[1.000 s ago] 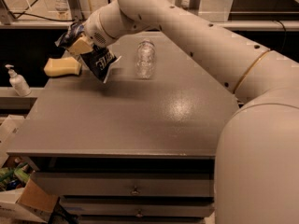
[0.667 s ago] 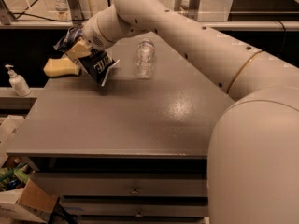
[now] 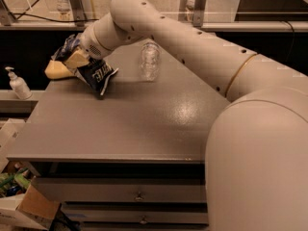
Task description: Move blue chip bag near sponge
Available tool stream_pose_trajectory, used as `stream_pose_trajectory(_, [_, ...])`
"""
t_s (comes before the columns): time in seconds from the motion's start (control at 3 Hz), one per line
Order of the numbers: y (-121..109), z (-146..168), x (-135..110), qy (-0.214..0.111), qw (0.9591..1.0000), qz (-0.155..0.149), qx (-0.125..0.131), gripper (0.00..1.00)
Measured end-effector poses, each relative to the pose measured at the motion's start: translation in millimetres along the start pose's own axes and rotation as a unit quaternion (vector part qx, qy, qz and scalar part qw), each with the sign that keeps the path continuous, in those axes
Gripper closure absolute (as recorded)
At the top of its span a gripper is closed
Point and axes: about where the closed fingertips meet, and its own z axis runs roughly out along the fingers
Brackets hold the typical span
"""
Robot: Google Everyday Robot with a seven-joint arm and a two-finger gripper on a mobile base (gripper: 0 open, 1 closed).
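The blue chip bag [image 3: 97, 74] is a crinkled navy bag with white lettering at the far left of the grey table [image 3: 134, 124]. Its lower end touches or nearly touches the tabletop. My gripper [image 3: 74, 57] is shut on the bag's upper part, with one tan finger [image 3: 77, 59] lying across it. The pale yellow sponge [image 3: 57, 70] lies on the table's far left corner, right beside the bag and partly hidden behind it and the gripper.
A clear plastic bottle [image 3: 149, 60] lies on the table to the right of the bag. A white pump bottle [image 3: 18, 84] stands on a lower ledge off the table's left edge. Boxes [image 3: 24, 208] sit on the floor at lower left. Drawers [image 3: 139, 196] are below the tabletop.
The gripper with the bag has shifted slightly left and down, closer to the sponge. The bottle and sponge have not moved.
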Motion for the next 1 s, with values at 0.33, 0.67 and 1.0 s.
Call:
stream_pose_trajectory(0.33, [4.6,4.9,11.8,0.007,1.0,0.003,-0.006,1.0])
stream_pose_trajectory(0.67, [6.3,5.9,18.8,0.011,0.9999,0.003,-0.009,0.82])
stream_pose_trajectory(1.0, [6.7,5.2,19.3,0.011,0.9999,0.0,-0.01,0.59])
